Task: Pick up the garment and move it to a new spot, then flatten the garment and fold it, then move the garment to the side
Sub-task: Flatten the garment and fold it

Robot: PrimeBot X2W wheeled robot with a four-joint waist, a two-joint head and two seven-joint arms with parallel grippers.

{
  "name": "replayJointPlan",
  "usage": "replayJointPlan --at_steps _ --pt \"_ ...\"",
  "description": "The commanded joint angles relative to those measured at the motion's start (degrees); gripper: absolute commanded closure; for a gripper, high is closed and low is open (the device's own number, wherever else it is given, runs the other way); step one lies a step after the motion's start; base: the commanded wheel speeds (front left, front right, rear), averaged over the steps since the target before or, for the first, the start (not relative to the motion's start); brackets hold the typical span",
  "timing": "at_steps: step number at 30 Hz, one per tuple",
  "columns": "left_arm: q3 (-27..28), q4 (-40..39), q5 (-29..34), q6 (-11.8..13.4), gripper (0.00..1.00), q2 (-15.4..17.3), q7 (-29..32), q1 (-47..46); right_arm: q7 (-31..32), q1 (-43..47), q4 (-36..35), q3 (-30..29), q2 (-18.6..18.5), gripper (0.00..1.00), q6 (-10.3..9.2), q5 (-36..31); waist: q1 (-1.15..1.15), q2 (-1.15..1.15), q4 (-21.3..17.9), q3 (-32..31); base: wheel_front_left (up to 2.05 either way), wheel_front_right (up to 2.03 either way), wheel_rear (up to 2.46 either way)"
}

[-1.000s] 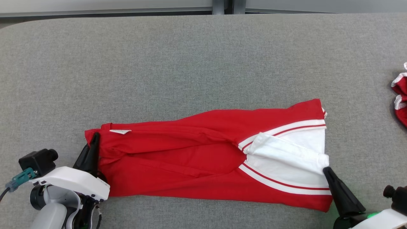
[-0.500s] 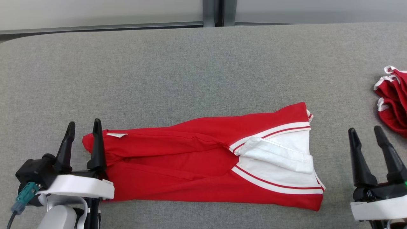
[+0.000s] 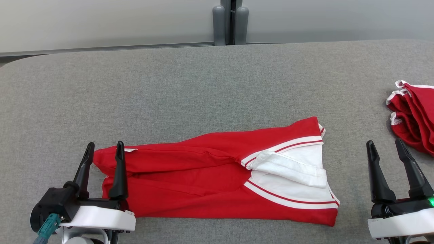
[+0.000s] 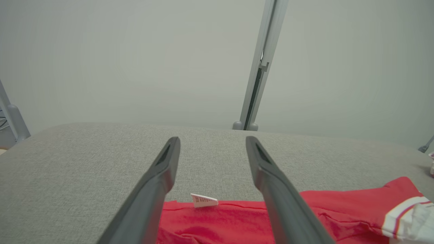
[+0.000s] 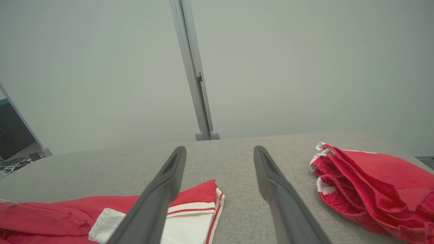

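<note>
Red garment (image 3: 203, 183) with white striped end lies folded flat on grey bench (image 3: 203, 84), near front edge, centre. Left gripper (image 3: 105, 146) at its left end, fingers spread, empty. Right gripper (image 3: 384, 142) apart from its right end, fingers spread, empty. Second red pile (image 3: 412, 115) at right edge.

Grey tbl (image 3: 203, 84) — garment (image 3: 190, 183) ctr, red pile (image 3: 413, 115) rt.
</note>
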Motion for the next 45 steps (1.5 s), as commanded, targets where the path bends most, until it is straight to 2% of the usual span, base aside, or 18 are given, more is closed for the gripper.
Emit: replayJointPlan --at_steps 1,11,15,24,27,32,33,34,35,40,45 --pt "0.2 0.0 0.3 0.0 0.0 0.2 -0.2 0.2 0.0 0.4 -0.1 0.0 0.1 0.0 -0.01 -0.2 0.0 0.0 0.0 0.1 0.0 0.0 0.0" --pt "0.1 0.3 0.2 -0.2 0.0 0.2 -0.2 -0.4 0.1 -0.6 1.0 0.2 -0.4 0.0 -0.01 0.4 0.0 0.0 -0.2 1.2 0.0 0.0 0.0" --pt "-0.3 0.3 0.4 -0.3 0.0 -0.1 -0.2 -1.5 0.7 -1.2 3.6 0.7 -0.8 0.0 -0.01 0.5 0.0 0.0 0.6 2.0 0.0 0.0 0.0" --pt "-1.8 1.0 1.2 -1.1 0.0 -1.6 -0.2 -5.7 1.2 -5.7 15.2 5.9 -1.9 0.0 -0.01 0.9 0.0 0.0 3.3 6.4 0.0 0.0 0.0" --pt "-1.9 1.8 1.7 -1.9 0.0 -2.4 -0.2 -7.4 1.5 -7.2 21.5 7.9 -1.2 0.0 -0.01 1.0 0.0 0.0 4.2 7.5 0.0 0.0 0.0" --pt "-1.2 2.2 2.3 -2.5 0.0 -2.9 -0.2 -8.3 3.6 -7.1 25.9 9.9 -0.1 0.0 -0.01 1.5 0.0 0.0 4.4 8.1 0.0 0.0 0.0" --pt "-0.8 2.3 2.6 -2.7 0.0 -3.2 -0.2 -8.5 4.6 -6.8 26.7 10.4 0.4 0.65 0.0 1.8 0.0 0.0 4.2 8.3 0.0 0.0 0.0" --pt "-0.8 2.3 2.6 -2.7 0.0 -3.2 -0.2 -8.5 4.6 -6.8 26.7 10.4 0.4 0.65 0.0 1.8 0.0 0.0 4.2 8.3 0.0 0.0 0.0" --pt "-0.5 2.4 2.8 -2.9 0.0 -3.3 -0.2 -8.5 5.0 -6.7 26.6 10.6 0.5 1.0 0.0 1.8 0.0 0.0 4.1 8.3 0.0 0.0 0.0" --pt "0.7 2.5 3.3 -3.5 0.0 -3.8 -0.2 -8.0 5.7 -6.3 22.9 8.7 -0.1 1.0 -0.07 1.5 0.0 0.0 3.5 8.2 0.0 0.0 0.0" --pt "1.8 2.6 3.8 -4.1 0.0 -4.2 -0.2 -7.7 6.3 -5.2 17.3 3.9 -2.7 1.0 -0.08 0.8 0.0 0.0 3.0 8.0 0.0 0.0 0.0"
